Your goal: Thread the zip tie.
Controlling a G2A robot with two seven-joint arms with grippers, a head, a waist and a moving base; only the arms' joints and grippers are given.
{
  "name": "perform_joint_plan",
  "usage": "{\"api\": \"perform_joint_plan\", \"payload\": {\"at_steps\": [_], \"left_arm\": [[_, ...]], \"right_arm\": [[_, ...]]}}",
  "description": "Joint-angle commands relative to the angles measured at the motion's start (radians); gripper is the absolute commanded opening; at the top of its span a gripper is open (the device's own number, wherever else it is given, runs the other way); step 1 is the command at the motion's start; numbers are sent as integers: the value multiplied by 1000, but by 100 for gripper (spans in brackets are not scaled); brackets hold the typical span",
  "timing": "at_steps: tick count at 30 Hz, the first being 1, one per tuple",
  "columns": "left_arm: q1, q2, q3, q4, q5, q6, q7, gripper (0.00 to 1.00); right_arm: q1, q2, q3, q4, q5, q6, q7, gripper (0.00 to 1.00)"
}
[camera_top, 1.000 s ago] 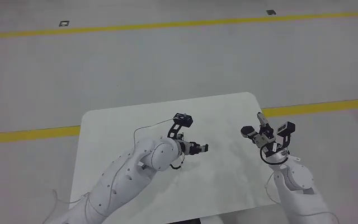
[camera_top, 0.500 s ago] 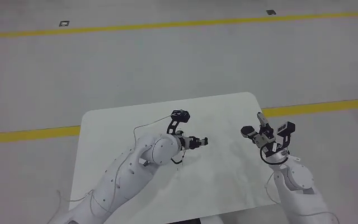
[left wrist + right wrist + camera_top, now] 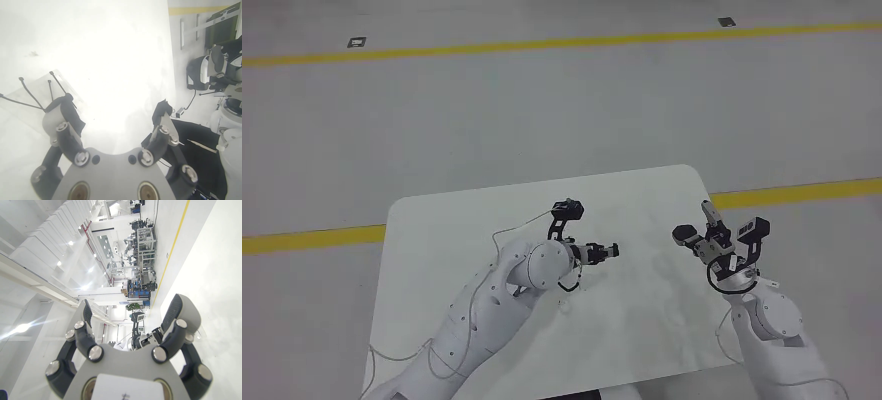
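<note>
Several thin black zip ties (image 3: 56, 80), square heads pointing away from the left gripper (image 3: 113, 103), fanned out flat on a clear sheet (image 3: 73, 91) on the white table (image 3: 442, 260). Tail ends converging behind one padded fingertip (image 3: 62, 102) of that gripper, hidden there; touching it or not, impossible to tell. None of the ties between the fingers.

Left gripper released, jaws spread wide, nothing in them, only bare bright tabletop in the gap. Seen from above, near the middle of the table (image 3: 602, 251), pointing across toward the other arm, low over the surface. Sheet and ties too faint to make out from above.

Well apart from the ties, at the table's edge on the far side of the left gripper's open jaws: right gripper (image 3: 694, 225), raised off the table and tilted upward. Also released, ribbed pads (image 3: 171, 313) wide apart, nothing held (image 3: 131, 304). Through its gap, the left arm's wrist farther off and a large bright hall beyond.

A small dark speck (image 3: 33, 54) on the tabletop past the sheet, ahead of the left gripper. Beyond the table, grey floor with a yellow line (image 3: 542, 43).
</note>
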Motion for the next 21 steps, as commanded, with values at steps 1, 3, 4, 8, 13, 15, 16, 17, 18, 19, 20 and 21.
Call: {"api": "perform_joint_plan", "payload": {"at_steps": [1,3,4,8,13,15,16,17,18,19,20,21], "left_arm": [[0,0,0,0,0,0,0,100],[3,5,-17,25,0,-28,26,100],[0,8,-17,35,17,-37,26,100],[-13,19,-23,41,69,-14,-11,100],[-16,26,-15,13,114,-12,-59,100],[-16,26,-15,13,114,-12,-59,100],[-16,26,-15,13,114,-12,-59,100],[-16,26,-15,13,114,-12,-59,100],[-16,26,-15,13,114,-12,-59,100],[-17,27,-14,14,122,-10,-49,100],[-16,27,-12,15,130,-7,-40,100],[-12,26,-7,16,140,0,-23,100]], "right_arm": [[0,0,0,0,0,0,0,100],[0,0,0,0,0,0,0,100],[0,0,0,0,0,0,0,100],[0,0,0,0,0,0,0,100],[0,0,0,0,0,0,0,100],[0,0,0,0,0,0,0,100],[0,0,0,0,0,0,0,100],[0,0,0,0,0,0,0,100],[0,0,0,0,0,0,0,100],[0,0,0,0,0,0,0,100],[0,0,0,0,0,0,0,100],[0,0,0,0,0,0,0,100]]}}
